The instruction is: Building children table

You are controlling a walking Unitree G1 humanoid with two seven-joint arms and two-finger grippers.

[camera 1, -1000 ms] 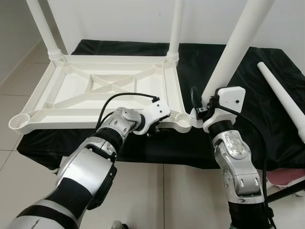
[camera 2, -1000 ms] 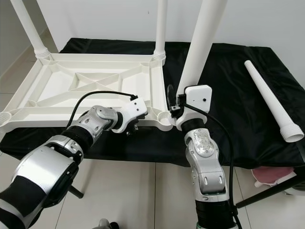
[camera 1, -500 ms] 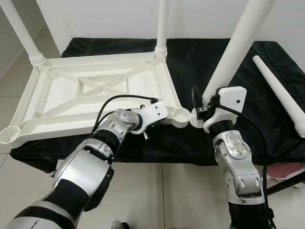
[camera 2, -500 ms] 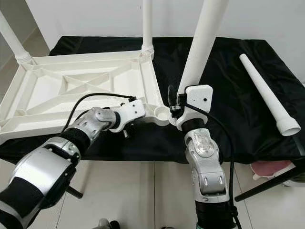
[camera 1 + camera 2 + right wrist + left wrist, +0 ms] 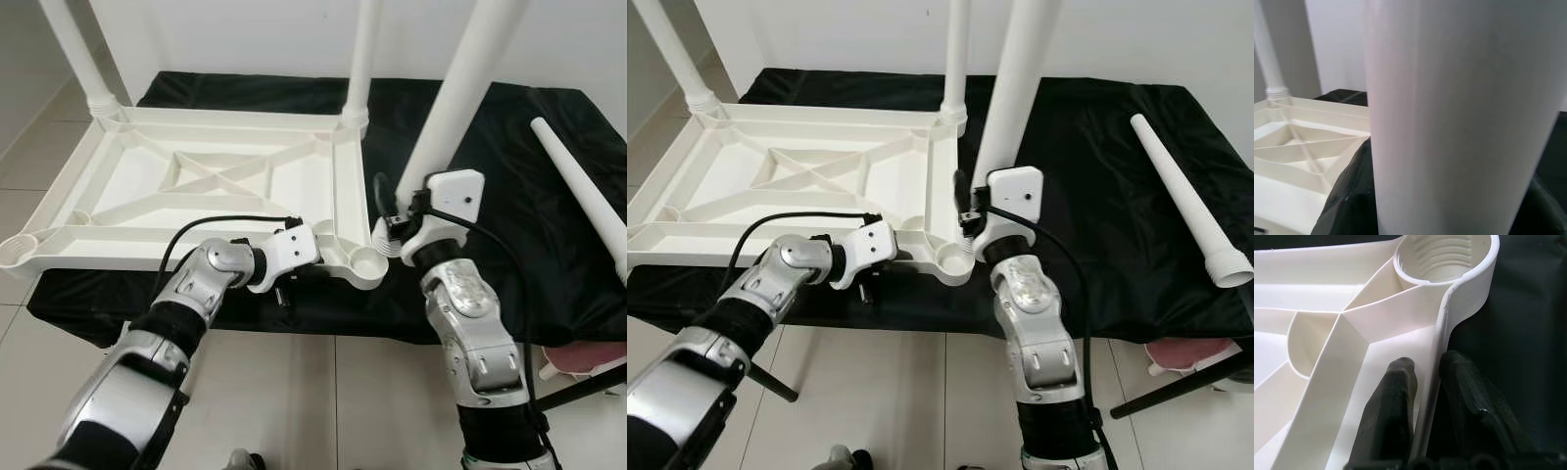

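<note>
Closest in, the left gripper pinches the near rim of the upside-down tabletop on the black cloth. The right gripper is clamped on a leg just beside the empty near corner socket. Two far legs are in; a fourth leg lies loose, so roughly halfway.

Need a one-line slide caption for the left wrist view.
Left gripper jaws pinching the white table top's rim just below an empty threaded leg socket, black cloth beside.
</note>
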